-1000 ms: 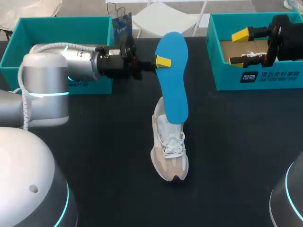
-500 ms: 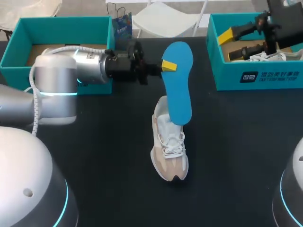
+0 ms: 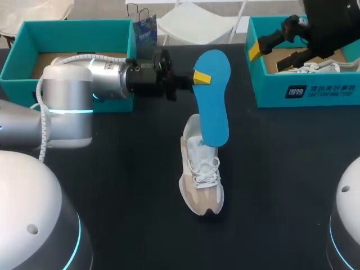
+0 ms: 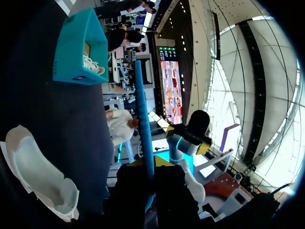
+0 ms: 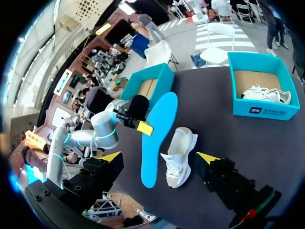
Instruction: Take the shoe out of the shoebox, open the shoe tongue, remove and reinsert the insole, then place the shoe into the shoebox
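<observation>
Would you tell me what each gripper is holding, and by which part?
Left gripper: blue insole, by its long edge near the end away from the shoe. Right gripper: nothing.

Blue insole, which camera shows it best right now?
The head view: the blue insole shows its broad flat face, with the left gripper shut on its edge above the shoe. The right wrist view also shows it whole; the left wrist view shows only its thin edge.
</observation>
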Controlling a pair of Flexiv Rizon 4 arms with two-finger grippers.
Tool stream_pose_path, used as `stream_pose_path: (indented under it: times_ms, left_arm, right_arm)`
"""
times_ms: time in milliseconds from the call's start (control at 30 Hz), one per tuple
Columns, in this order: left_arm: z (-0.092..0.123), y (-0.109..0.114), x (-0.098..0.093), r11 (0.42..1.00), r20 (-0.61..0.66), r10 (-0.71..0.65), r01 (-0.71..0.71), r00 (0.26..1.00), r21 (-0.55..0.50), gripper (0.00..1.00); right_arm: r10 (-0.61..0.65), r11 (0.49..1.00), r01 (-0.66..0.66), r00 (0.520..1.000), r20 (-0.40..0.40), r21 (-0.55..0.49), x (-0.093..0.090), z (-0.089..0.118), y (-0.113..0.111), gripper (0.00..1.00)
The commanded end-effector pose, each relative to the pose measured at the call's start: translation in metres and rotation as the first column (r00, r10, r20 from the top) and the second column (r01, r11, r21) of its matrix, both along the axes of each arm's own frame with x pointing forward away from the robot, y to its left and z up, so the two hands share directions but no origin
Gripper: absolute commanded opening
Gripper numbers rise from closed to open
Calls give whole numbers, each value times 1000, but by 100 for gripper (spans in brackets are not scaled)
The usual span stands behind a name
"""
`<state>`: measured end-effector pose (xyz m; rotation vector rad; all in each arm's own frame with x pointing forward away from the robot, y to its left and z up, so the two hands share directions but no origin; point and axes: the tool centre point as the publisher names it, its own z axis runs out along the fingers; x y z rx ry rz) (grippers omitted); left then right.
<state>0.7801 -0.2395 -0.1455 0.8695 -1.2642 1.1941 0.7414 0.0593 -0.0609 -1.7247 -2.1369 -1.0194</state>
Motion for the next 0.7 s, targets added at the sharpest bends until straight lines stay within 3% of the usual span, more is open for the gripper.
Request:
stream_pose_path:
  times_ms: [33,200,300,633,667,700]
  left_arm:
    - [0,0,0,1000,0,-1,1,1000,0,0]
    - [0,0,0,1000,0,-1,1,1000,0,0]
    - [0,0,0,1000,0,-1,1,1000,0,0]
    - [0,0,0,1000,0,-1,1,1000,0,0]
    - [0,0,0,1000,0,-1,1,1000,0,0]
    - [0,0,0,1000,0,-1,1,1000,0,0]
  right_arm:
    - [-22,970,34,999,49,-242,10,-1,26,100]
    - [-67,887,97,994,83,-451,16,-7,56,100]
    - [-106,849,137,990,90,-510,17,-12,67,100]
    - [-222,776,234,971,94,-586,16,-13,72,100]
    - [-237,741,235,968,82,-629,15,-9,73,100]
    - [-236,738,239,967,90,-630,15,-7,73,100]
